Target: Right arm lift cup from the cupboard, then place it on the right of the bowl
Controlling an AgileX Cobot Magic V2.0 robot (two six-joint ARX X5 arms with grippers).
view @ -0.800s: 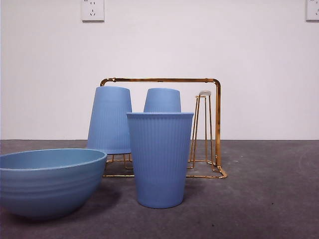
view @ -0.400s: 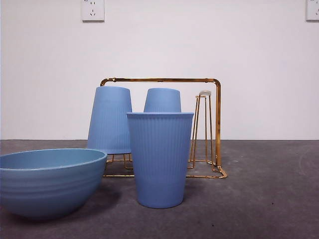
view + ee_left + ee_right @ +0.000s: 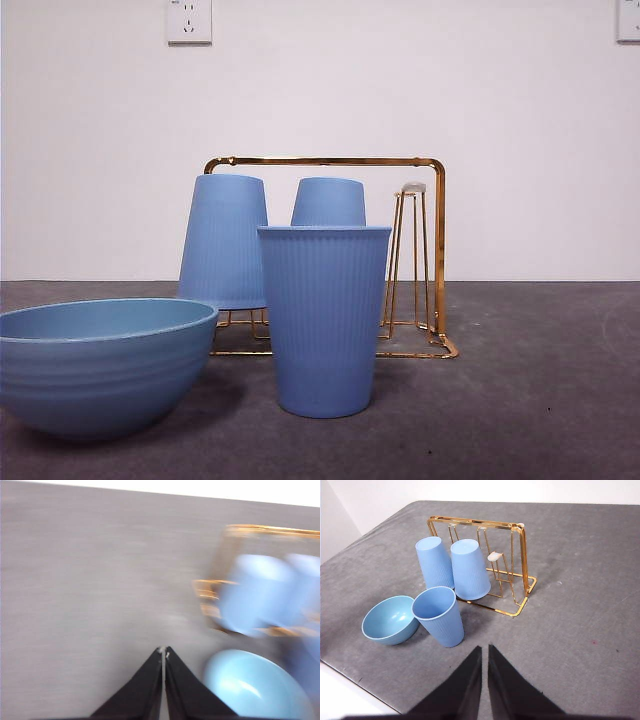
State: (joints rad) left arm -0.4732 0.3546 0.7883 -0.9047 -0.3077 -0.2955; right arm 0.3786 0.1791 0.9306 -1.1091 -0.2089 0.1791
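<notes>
One blue ribbed cup (image 3: 323, 320) stands upright on the grey table, just right of the wide blue bowl (image 3: 100, 365) and in front of the gold wire cupboard (image 3: 437, 250). Two more cups (image 3: 222, 240) (image 3: 328, 200) sit upside down on the cupboard's prongs. The right wrist view shows the upright cup (image 3: 440, 616), the bowl (image 3: 387, 620) and the cupboard (image 3: 522, 555) from above and well away. My right gripper (image 3: 484, 647) is shut and empty. My left gripper (image 3: 163, 651) is shut and empty too, above bare table beside the bowl (image 3: 250, 685); its view is motion-blurred.
A bare prong with a white cap (image 3: 411, 188) stands at the cupboard's right end. The white wall behind carries two sockets (image 3: 189, 20). Grey table stretches to the right of the cupboard (image 3: 580, 610). The table's near edge (image 3: 350, 680) runs close to the bowl.
Everything in the front view sits a few pixels further right than before. Cups, bowl and cupboard keep their places relative to each other.
</notes>
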